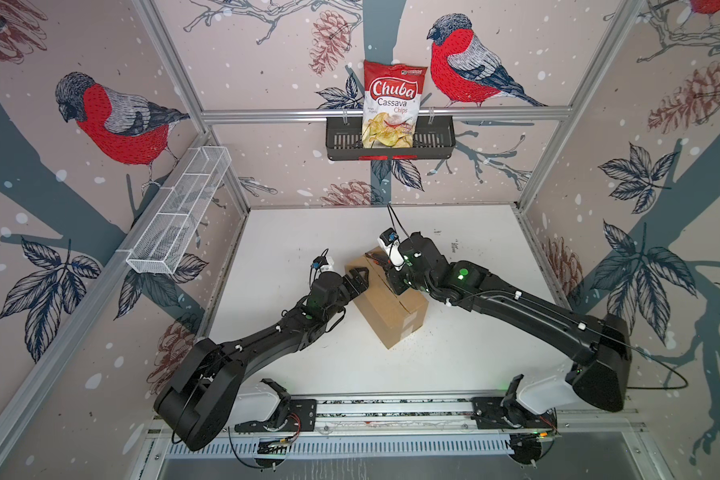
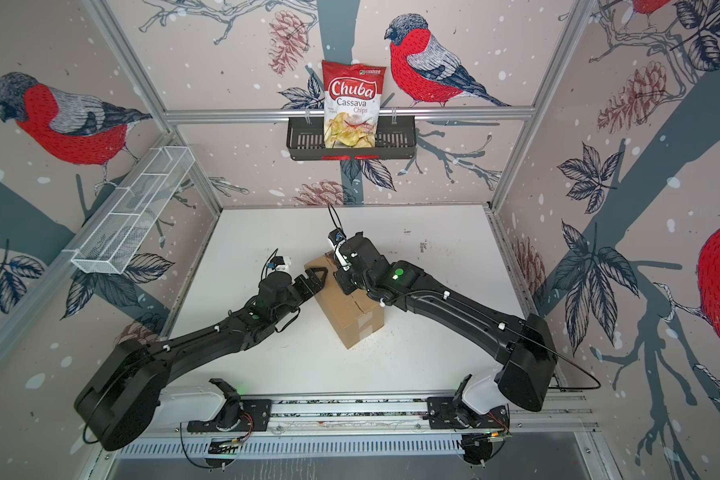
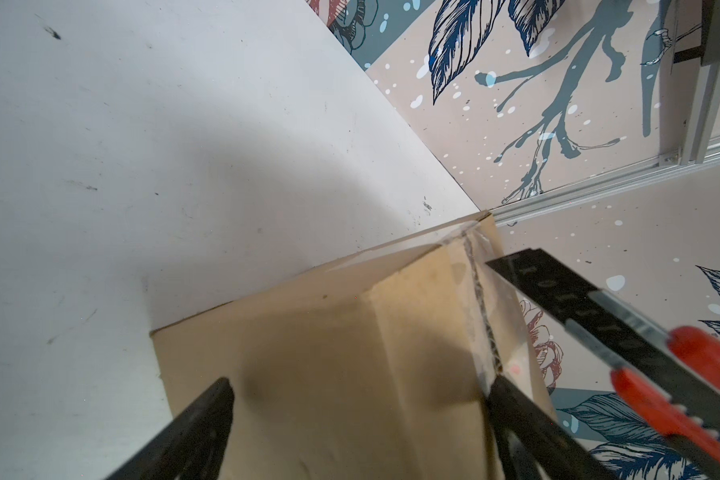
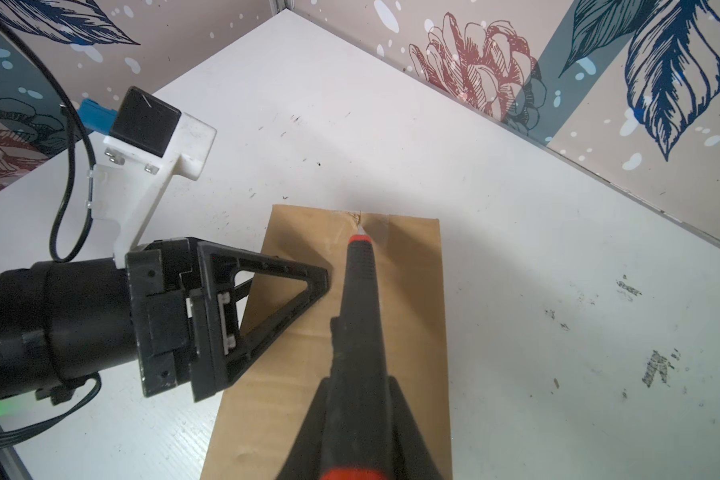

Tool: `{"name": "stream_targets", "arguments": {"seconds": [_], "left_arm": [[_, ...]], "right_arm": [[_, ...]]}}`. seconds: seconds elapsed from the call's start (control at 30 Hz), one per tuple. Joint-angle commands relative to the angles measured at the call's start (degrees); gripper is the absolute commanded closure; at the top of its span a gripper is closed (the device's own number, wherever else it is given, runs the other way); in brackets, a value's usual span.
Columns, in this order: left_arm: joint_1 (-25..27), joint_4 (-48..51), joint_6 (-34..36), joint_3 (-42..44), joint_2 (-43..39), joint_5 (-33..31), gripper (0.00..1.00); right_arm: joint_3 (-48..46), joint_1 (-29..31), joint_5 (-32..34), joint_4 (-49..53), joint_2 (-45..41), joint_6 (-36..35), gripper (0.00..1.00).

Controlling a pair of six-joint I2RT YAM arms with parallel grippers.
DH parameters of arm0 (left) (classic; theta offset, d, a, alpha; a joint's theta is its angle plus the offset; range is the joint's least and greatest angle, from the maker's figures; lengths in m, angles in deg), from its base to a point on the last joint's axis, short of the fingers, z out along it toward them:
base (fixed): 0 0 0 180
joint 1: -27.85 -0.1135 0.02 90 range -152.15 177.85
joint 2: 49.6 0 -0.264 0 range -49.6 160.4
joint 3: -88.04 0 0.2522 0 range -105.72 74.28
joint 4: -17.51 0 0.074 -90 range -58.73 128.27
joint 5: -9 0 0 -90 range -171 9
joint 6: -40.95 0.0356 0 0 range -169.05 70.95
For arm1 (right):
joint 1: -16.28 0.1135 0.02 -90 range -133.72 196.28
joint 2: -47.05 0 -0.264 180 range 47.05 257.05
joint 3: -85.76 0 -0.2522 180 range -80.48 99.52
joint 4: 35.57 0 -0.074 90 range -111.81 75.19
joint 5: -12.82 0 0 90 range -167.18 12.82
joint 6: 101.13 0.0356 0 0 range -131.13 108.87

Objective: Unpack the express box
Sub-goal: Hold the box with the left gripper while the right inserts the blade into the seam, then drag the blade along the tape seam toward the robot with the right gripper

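Note:
The express box (image 1: 391, 309) is a brown carton lying slantwise on the white table in both top views, its flaps down. My left gripper (image 1: 359, 277) is open at the box's far-left top edge. One of its fingers (image 4: 267, 286) lies over the top and the other (image 3: 202, 424) is down beside the side face (image 3: 329, 374). My right gripper (image 4: 358, 419) is shut on a black and red utility knife (image 4: 360, 299). The knife's blade tip touches the taped centre seam at the far end of the box (image 4: 412, 291). The same knife (image 3: 607, 332) shows in the left wrist view.
A black slotted basket (image 1: 433, 139) hangs on the back wall and holds a Chuba chips bag (image 1: 393, 104). A white wire basket (image 1: 179, 216) is fixed to the left wall. Bare white table (image 1: 300, 232) surrounds the box. Patterned walls close in three sides.

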Motion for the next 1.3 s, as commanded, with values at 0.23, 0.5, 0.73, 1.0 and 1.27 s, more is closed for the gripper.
{"name": "stream_targets", "arguments": {"seconds": [0.23,0.5,0.73,1.0,1.27], "left_arm": [[-0.1,0.9,0.0,0.2,0.2,0.6,0.06],[0.0,0.7,0.0,0.2,0.2,0.8,0.07],[0.0,0.8,-0.1,0.6,-0.3,0.6,0.07],[0.0,0.7,-0.2,0.6,-0.3,0.5,0.07],[0.0,0.5,-0.3,0.7,-0.3,0.4,0.07]], "right_arm": [[1.2,0.4,1.7,0.1,0.8,-1.3,1.00],[1.7,0.8,1.9,0.6,1.4,-1.6,1.00],[2.0,1.0,2.6,1.1,1.6,-1.7,1.00],[2.5,1.5,3.9,1.8,2.1,-1.9,1.00],[3.6,2.2,4.6,3.9,3.3,-1.8,1.00]]}}
